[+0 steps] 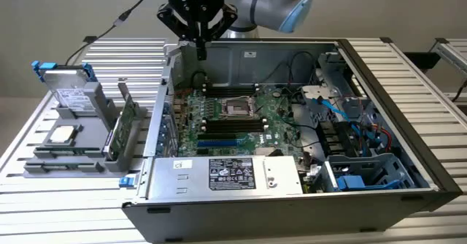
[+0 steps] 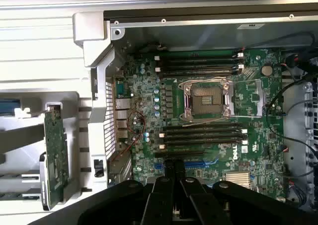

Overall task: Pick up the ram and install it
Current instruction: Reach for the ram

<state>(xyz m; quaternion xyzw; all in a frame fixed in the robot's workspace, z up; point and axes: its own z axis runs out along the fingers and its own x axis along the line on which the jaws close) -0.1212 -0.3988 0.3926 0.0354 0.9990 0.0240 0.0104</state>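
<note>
The black two-fingered tool (image 1: 202, 55) hangs above the far corner of the open black computer case (image 1: 379, 91), its fingers pressed together with nothing visibly between them. In the wrist view the closed tips (image 2: 174, 164) lie over the edge of the green motherboard (image 2: 149, 86) by a blue slot (image 2: 198, 163).

Where the ram is I cannot tell. The long black memory slots (image 2: 201, 134) flank the square metal processor socket (image 2: 206, 98) as dark rows (whether any row carries a stick cannot be made out).

Around the board the case is crowded. A silver power supply box with a printed label (image 1: 226, 175) covers the near side, and blue cables (image 1: 332, 104) and a metal drive cage (image 1: 365, 173) fill the exterior view's right.

Outside the case, on the exterior view's left, a grey holder tray (image 1: 65, 162) sits on the slatted metal desk (image 1: 438, 162). It carries a grey hard drive (image 1: 69, 93), a square silver processor chip (image 1: 62, 134) and an upright green expansion card (image 1: 126, 121) just beside the case wall.
</note>
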